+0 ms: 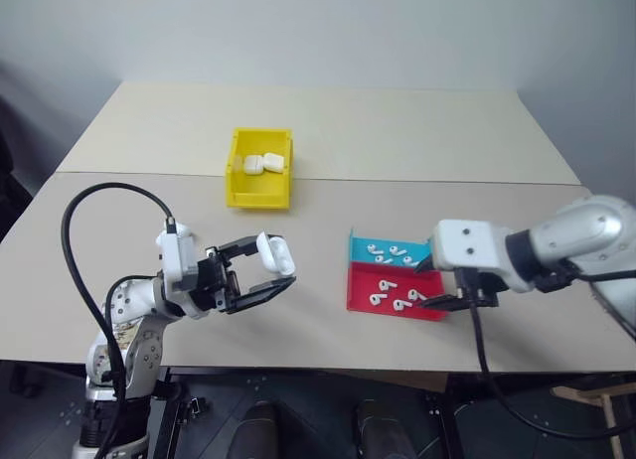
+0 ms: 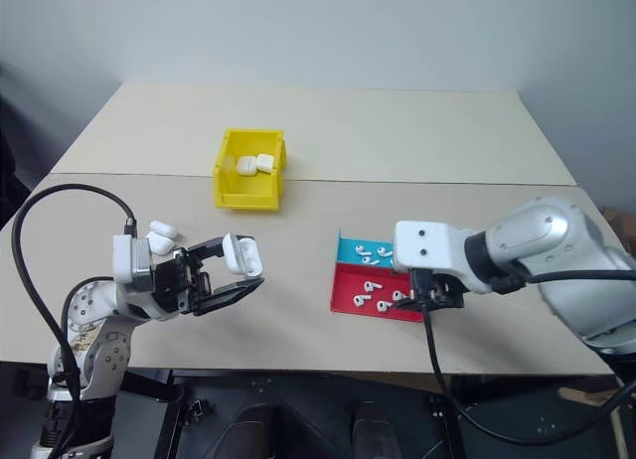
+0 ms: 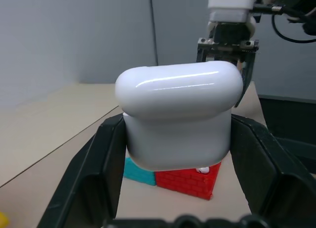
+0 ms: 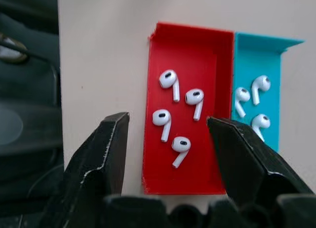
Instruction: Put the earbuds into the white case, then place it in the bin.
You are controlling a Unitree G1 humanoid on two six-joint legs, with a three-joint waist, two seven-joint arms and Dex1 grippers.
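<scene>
A: Where are the earbuds point(image 4: 177, 105) sitting relative to the right gripper point(image 4: 168, 154)?

B: In the right wrist view four lie in the red tray point(image 4: 185, 181), between and just past its two black fingers point(image 4: 111, 154). Their stems run roughly along the tray's length, a little slanted. Four more lie in the blue tray point(image 4: 269, 55) touching it on the far side. The fingers stand wide with nothing between them, above the tray and not touching anything.

A: And the case?

B: The white case point(image 1: 276, 253) is gripped by the left gripper point(image 1: 260, 270), lower left of the head view, held above the bench point(image 1: 417, 131) and pointed toward the trays. I can't tell whether its lid is open.

A: So which arm is nearer the earbuds?

B: The right one, clearly; it hangs over the red tray at centre-right. I'd judge the next move is a drop onto one earbud.

A: The bin?

B: The yellow bin point(image 1: 260, 191) is upper centre, well apart from both arms, with two cases point(image 1: 262, 164) inside. Two spare cases lie on the bench at left. Behind is a plain grey wall.
</scene>
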